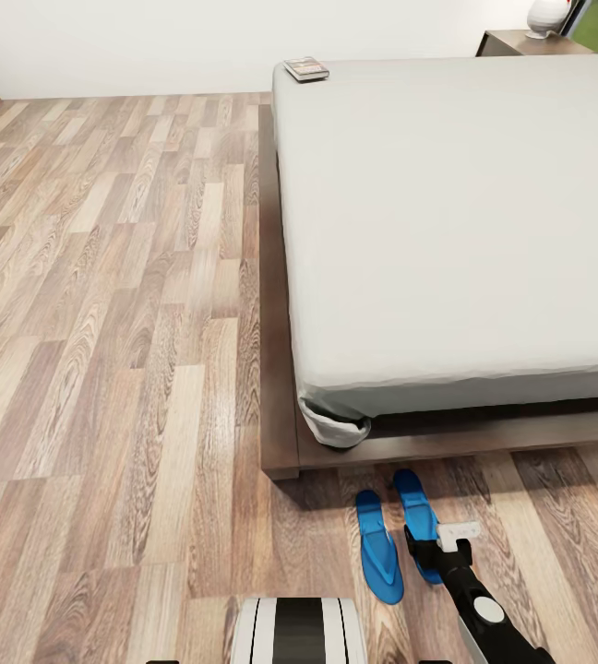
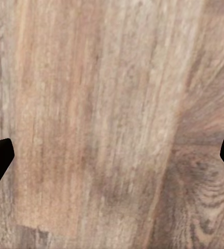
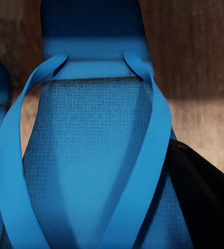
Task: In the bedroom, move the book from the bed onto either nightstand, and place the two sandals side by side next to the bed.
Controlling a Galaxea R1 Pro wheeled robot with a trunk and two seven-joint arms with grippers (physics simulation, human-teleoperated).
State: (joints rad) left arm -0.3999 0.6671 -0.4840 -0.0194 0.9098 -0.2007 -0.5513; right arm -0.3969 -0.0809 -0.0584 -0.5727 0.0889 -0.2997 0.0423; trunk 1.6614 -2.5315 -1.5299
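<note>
The right claw (image 1: 425,551) is down on the right sandal (image 1: 416,515), fingers (image 3: 195,192) either side of its sole, seemingly clamped on it. The left sandal (image 1: 376,546) lies just beside, both lengthwise toward the bed (image 1: 447,221). Left claw (image 2: 112,155) gapes wide over floor (image 1: 105,323). The book (image 1: 305,68) lies on the bed's far left corner.

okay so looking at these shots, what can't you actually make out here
- Book, head view: too small to read its cover.
- Right sandal, head view: toe end partly hidden by the right gripper; whether it is gripped is unclear.
- Nightstand, head view: cut off by the bed and the picture's edge.
</note>
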